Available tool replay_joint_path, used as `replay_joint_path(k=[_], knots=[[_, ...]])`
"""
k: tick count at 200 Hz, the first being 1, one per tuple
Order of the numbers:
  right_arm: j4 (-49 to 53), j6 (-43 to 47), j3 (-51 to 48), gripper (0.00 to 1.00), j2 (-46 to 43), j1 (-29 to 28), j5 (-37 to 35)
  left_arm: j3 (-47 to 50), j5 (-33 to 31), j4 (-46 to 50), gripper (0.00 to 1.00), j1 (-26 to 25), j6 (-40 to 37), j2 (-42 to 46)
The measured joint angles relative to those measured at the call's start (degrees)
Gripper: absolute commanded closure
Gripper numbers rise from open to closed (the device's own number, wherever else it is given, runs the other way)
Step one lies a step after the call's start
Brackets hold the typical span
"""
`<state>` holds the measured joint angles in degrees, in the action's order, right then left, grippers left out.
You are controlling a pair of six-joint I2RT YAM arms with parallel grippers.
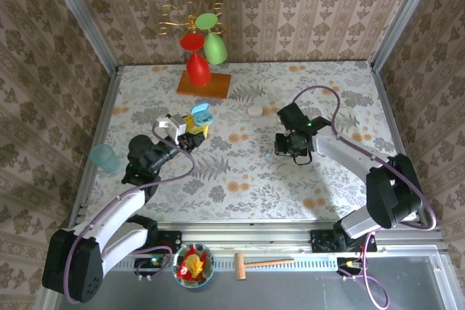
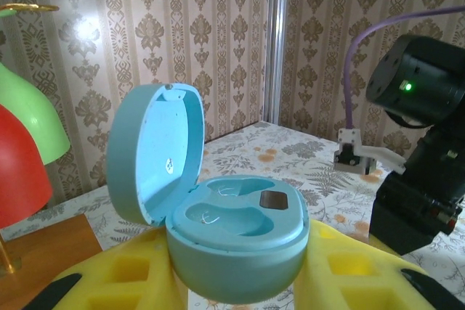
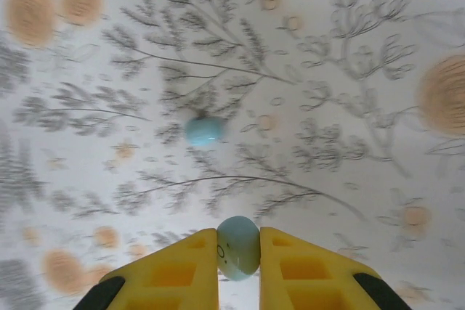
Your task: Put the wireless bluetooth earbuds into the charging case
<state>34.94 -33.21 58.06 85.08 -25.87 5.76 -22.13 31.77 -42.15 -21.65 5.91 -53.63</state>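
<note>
A light blue charging case (image 2: 232, 241) stands with its lid open, both earbud wells empty, and my left gripper (image 2: 236, 281) is shut on its base. From above, the case (image 1: 200, 115) shows at the left gripper (image 1: 193, 130), left of centre. My right gripper (image 3: 238, 252) is shut on a pale blue earbud (image 3: 238, 247), held above the floral tabletop. A second pale blue earbud (image 3: 204, 130) lies loose on the cloth beyond the fingers. The right gripper (image 1: 289, 147) hangs right of centre, facing down.
A white pebble-shaped case (image 1: 255, 109) lies mid-table between the arms. A wooden stand with red and green upside-down goblets sits at the back. A pale teal cup (image 1: 104, 156) stands at the left edge. A bowl (image 1: 192, 265) and a wooden mallet (image 1: 261, 263) lie by the arm bases.
</note>
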Motion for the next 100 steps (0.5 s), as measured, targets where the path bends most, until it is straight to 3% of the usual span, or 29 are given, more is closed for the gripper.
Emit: replay_joint_path(k=[48, 100], knots=[[-10.2, -7.6, -5.6, 0.84, -3.1, 6.8, 18.8, 0.0, 0.5, -1.3, 0.67, -0.7, 0.0, -2.5], [-15.9, -13.6, -6.4, 0.83, -5.4, 7.3, 25.6, 0.0, 1.4, -4.8, 0.66, -2.4, 0.0, -6.7]])
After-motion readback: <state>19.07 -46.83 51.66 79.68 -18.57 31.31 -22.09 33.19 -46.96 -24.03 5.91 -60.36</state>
